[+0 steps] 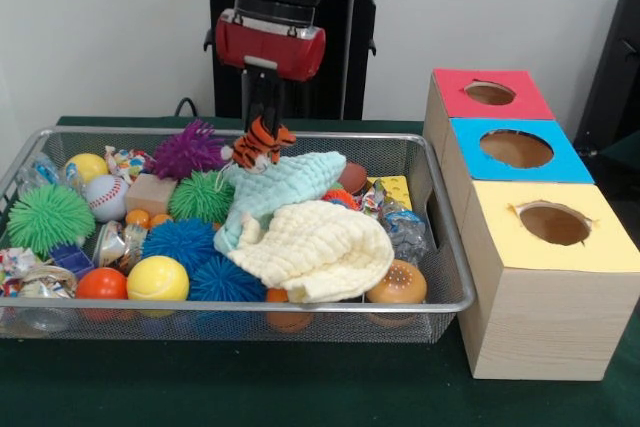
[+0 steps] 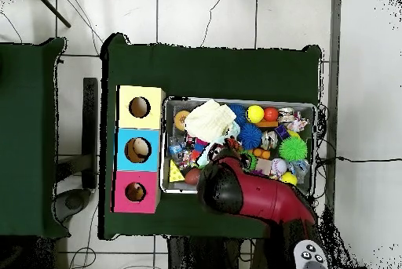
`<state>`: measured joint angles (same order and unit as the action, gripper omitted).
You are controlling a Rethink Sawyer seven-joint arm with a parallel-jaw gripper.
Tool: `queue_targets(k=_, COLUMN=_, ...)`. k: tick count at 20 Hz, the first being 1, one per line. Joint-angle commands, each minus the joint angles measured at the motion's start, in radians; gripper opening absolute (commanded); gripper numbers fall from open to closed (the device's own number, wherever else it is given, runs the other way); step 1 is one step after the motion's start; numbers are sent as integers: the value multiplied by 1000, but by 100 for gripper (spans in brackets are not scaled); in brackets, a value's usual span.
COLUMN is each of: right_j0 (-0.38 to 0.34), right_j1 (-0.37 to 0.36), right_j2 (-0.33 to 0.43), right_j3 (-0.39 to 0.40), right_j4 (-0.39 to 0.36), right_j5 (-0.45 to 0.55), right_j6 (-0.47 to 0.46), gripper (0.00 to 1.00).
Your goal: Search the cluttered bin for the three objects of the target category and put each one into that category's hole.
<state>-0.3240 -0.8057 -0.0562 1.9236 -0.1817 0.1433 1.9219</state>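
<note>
Gripper [image 1: 263,119] hangs slightly tilted above the wire bin [image 1: 440,237], clamped on a striped tiger toy [image 1: 262,144] (orange-black).

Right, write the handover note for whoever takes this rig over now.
Claw: shut on the tiger toy, held up over the far side of the wire bin.
Bin: crowded with spiky balls, smooth balls, a baseball; a cream cloth and a mint cloth cover the middle.
Boxes beside the bin: red hole, blue hole, yellow hole.
Done: one toy lifted, not yet dropped in any hole.
Left: carry it to its hole, release it, then search under the cloths.
</note>
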Motion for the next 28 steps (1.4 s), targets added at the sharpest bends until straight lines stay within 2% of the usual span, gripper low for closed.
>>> queue_targets(k=1, right_j0=-22, right_j1=-78, right_j2=53, right_j3=122, right_j4=32, right_j5=102, right_j6=117, gripper=0)
queue_targets(k=11, right_j0=-33, right_j1=-210, right_j2=73, right_j3=198, right_j4=90, right_j5=223, right_j6=97, gripper=0)
queue_targets(k=21, right_j0=-22, right_j1=-242, right_j2=91, right_j3=264, right_j4=145, right_j5=226, right_j6=119, gripper=0)
queue_targets(k=28, right_j0=14, right_j1=-272, right_j2=94, right_j3=309, right_j4=200, right_j5=246, right_j6=137, gripper=0)
